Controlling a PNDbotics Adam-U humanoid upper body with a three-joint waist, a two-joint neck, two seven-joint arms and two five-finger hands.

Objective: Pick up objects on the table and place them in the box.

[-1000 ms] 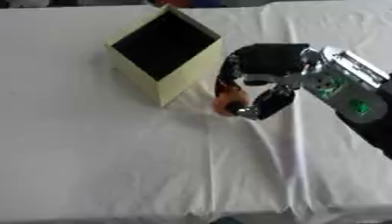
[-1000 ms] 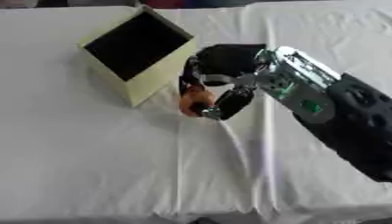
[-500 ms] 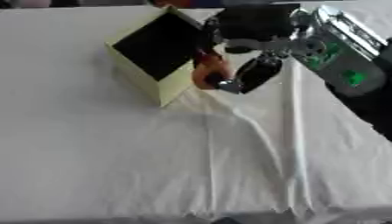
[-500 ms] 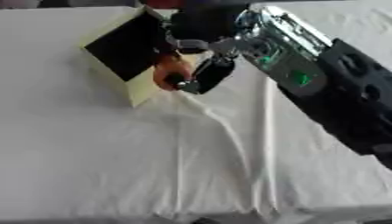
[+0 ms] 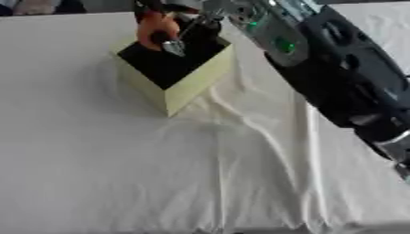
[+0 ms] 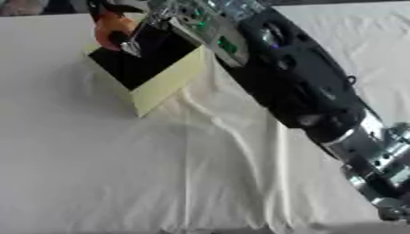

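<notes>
**Orange piece over the box, release still to come**

Nearest me, the bench (image 5: 120,183) is nothing but rumpled white cloth, creases running up toward the work, and I see no other objects waiting on it. My right forearm sweeps in from the lower right, big and black across the frame, reaching up and away. No sign of my left robot hand in either view.

Further out stands the box (image 5: 188,87), pale yellow walls, dark inside, turned corner-on to me. And right above its far edge, there it is: my right robot hand (image 5: 172,25) with fingers curled around the orange object (image 5: 152,29), pinching it just over the opening. The piece sits above the far-left part of the mouth, not yet inside as far as I can tell.

So I judge the carry is nearly done; what's left is to open up and let it drop in. Whether anything already lies in the box, I cannot tell; the interior is too dark.

Beyond the bench's far edge, only a dim strip of room shows.
</notes>
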